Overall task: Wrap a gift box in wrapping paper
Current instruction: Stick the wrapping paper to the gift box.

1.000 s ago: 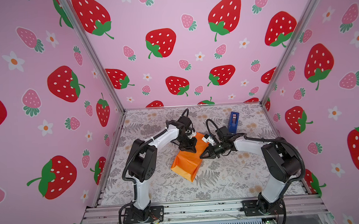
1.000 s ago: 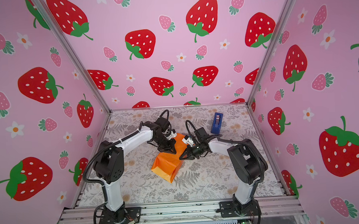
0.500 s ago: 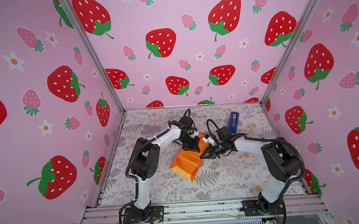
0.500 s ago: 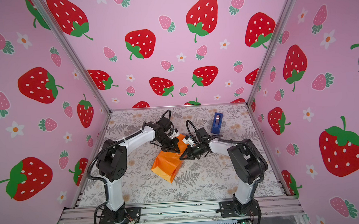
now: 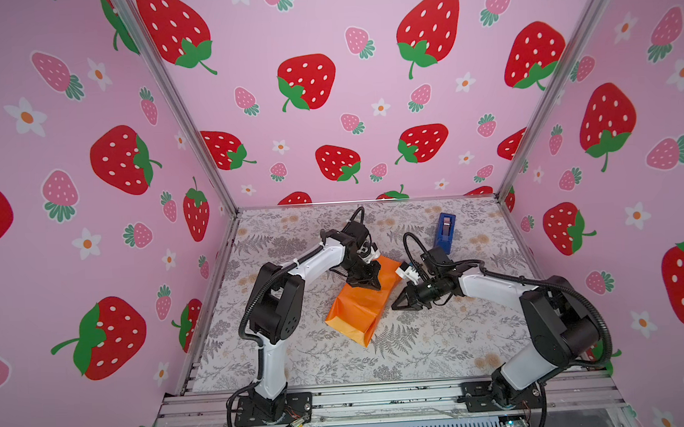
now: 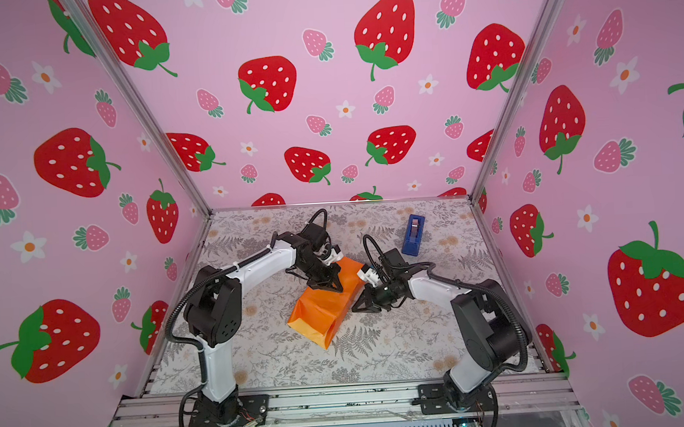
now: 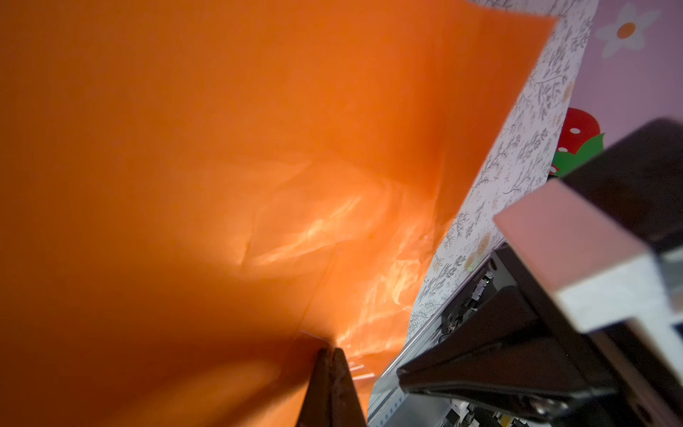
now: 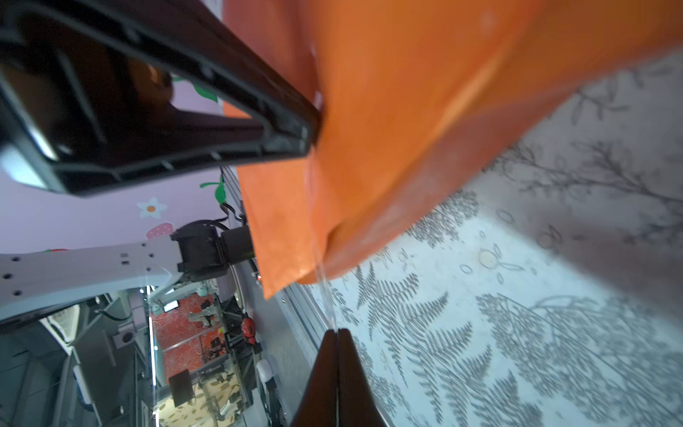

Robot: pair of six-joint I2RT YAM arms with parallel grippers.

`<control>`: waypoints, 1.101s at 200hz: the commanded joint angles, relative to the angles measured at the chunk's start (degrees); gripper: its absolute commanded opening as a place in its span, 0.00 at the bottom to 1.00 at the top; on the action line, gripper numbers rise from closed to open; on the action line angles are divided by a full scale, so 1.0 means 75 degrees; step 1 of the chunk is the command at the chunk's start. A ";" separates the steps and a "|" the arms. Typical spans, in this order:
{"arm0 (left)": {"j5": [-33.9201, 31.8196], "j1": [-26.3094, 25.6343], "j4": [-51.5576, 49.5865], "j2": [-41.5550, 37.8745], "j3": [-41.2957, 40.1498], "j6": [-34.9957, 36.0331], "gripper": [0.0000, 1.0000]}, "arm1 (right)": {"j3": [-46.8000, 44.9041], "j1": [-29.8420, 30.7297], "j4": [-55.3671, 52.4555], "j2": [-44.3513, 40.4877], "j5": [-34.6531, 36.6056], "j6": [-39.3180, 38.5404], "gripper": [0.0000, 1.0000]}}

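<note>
My left gripper (image 5: 370, 283) is shut, tips pressing on the far top of the paper (image 5: 357, 306). My right gripper (image 5: 397, 304) is shut too, just right of it, with a thin clear strip (image 8: 325, 295) running from the paper's edge to its tips. The paper sits folded mid-table with the box hidden, I think inside; it looks light, thin and slippy, so I would pinch a folded edge and press where the box feels hard.

I see a blue tape dispenser (image 5: 445, 232) standing near the back of the fern-print table (image 5: 440, 350). Strawberry wallpaper (image 5: 305, 82) surrounds it.
</note>
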 commanded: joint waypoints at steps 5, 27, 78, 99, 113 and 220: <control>-0.1011 0.0076 -0.0820 0.0359 -0.0076 0.0160 0.00 | -0.0667 -0.0043 0.0493 0.0059 0.0409 0.0544 0.00; -0.1039 0.0076 -0.0829 0.0348 -0.0099 0.0160 0.00 | -0.0653 -0.0051 0.0385 0.0180 0.0887 0.0536 0.00; -0.1023 0.0068 -0.0841 0.0323 -0.0158 0.0170 0.00 | -0.0920 -0.0341 0.1167 -0.1123 0.0804 0.1219 0.19; -0.1025 0.0069 -0.0853 0.0311 -0.0129 0.0159 0.00 | -0.1307 -0.0415 0.2606 -0.1465 0.0230 0.2103 0.34; -0.1034 0.0075 -0.0877 0.0311 -0.0099 0.0165 0.00 | -0.1402 -0.0404 0.3243 -0.1382 -0.0072 0.2411 0.40; -0.1043 0.0080 -0.0933 0.0335 -0.0066 0.0191 0.00 | -0.1532 -0.0100 0.4356 -0.0224 -0.0621 0.2368 0.18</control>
